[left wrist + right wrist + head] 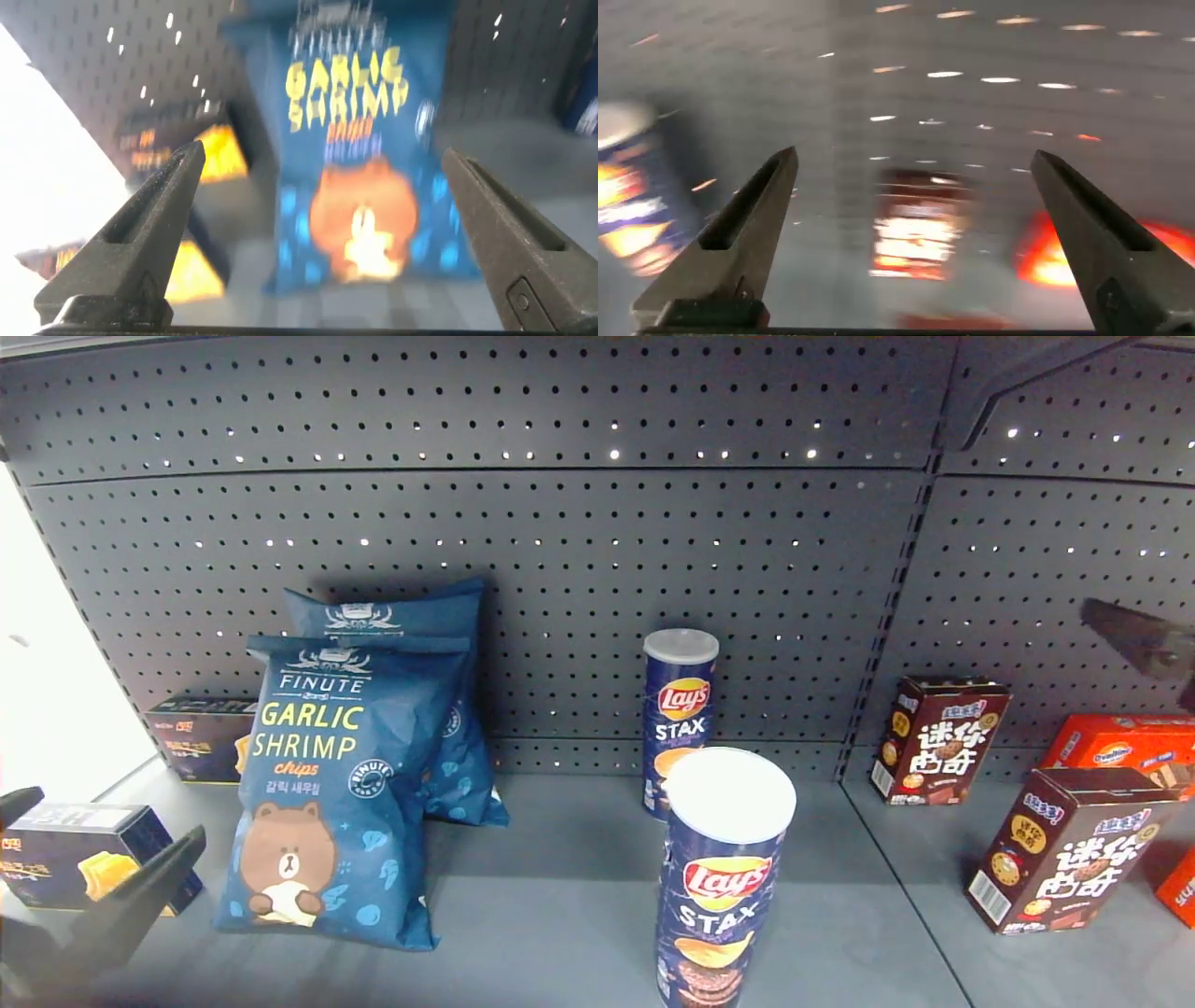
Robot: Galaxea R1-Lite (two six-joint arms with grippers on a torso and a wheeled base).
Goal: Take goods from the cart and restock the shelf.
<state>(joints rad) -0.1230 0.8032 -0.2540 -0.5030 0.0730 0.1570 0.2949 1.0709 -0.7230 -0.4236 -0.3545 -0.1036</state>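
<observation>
Blue chip bag (360,187) centred ahead of left gripper (320,154), jaws spread, empty: likely light, crushable, slippery (grip top seam). Right gripper (912,157) likewise spread, empty.

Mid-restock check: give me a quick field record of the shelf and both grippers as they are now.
Shelf: grey shelf board, pegboard behind
Chip bags: front bag upright, rear bag right behind it
Cans: rear can by the pegboard, front can nearer the edge, both upright
Left end: two dark boxes
Right bay: two brown boxes, orange boxes
Left gripper: open, empty, facing the front bag
Right gripper: open, empty, facing a brown box
</observation>
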